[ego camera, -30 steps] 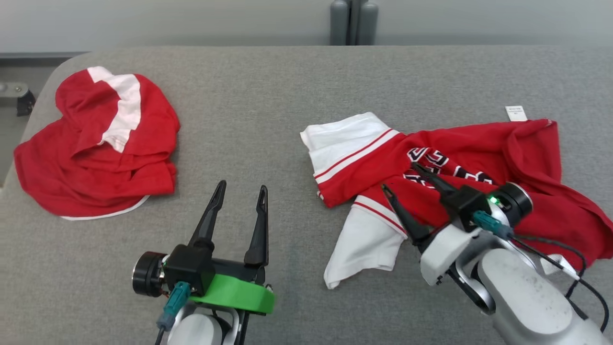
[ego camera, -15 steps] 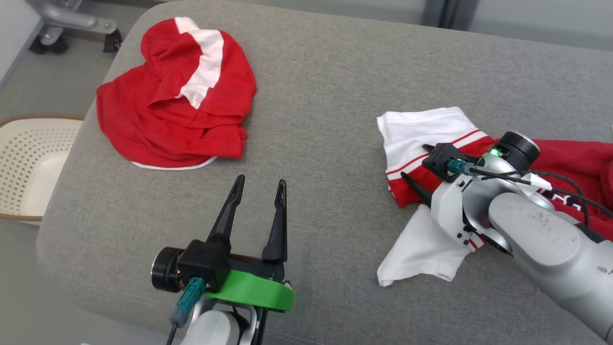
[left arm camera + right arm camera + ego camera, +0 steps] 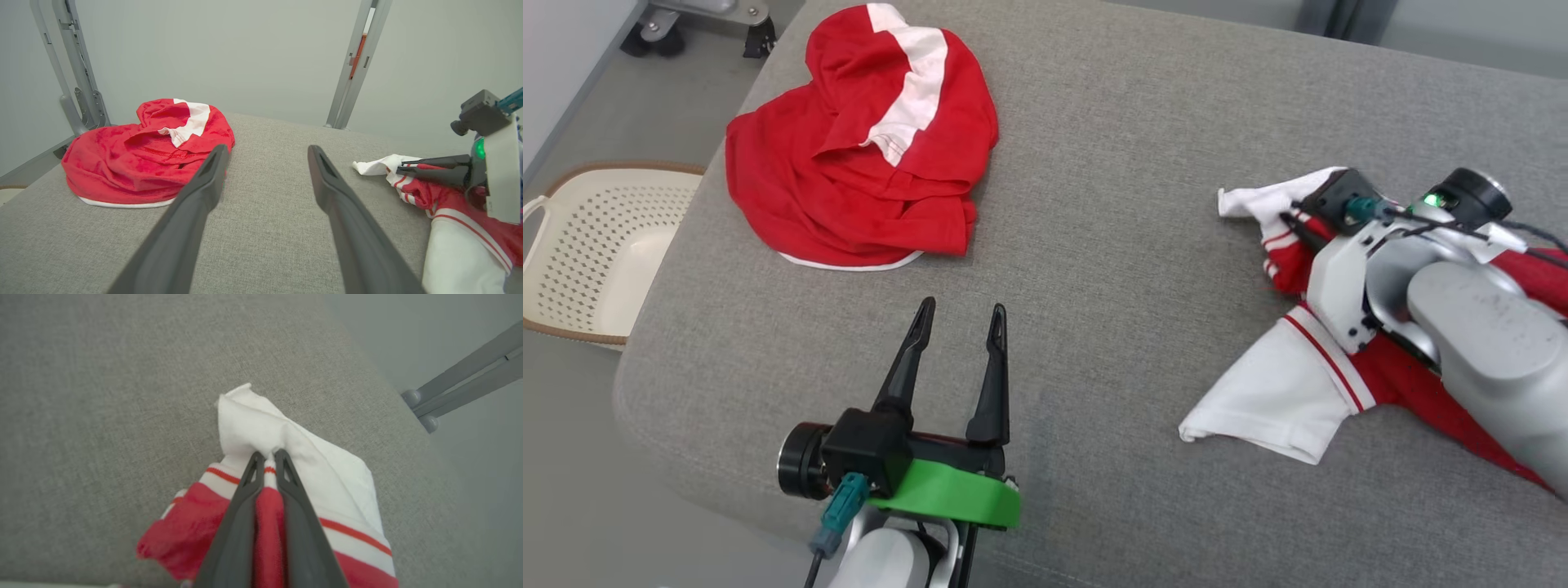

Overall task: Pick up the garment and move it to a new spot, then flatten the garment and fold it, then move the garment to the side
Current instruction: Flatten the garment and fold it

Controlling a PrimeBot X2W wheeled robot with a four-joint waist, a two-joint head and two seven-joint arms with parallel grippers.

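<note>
Right fingers (image 3: 239,518) clamp the garment's (image 3: 253,420) striped sleeve.
Right wrist view shows the grip; head view adds left fingers (image 3: 907,359) apart, a red shirt (image 3: 849,180), a basket (image 3: 596,245) beside the surface (image 3: 1094,204).

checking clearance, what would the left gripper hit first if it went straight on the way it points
Probably the right edge of the red garment pile; the left gripper mostly faces bare grey surface, so it may only brush it.
</note>
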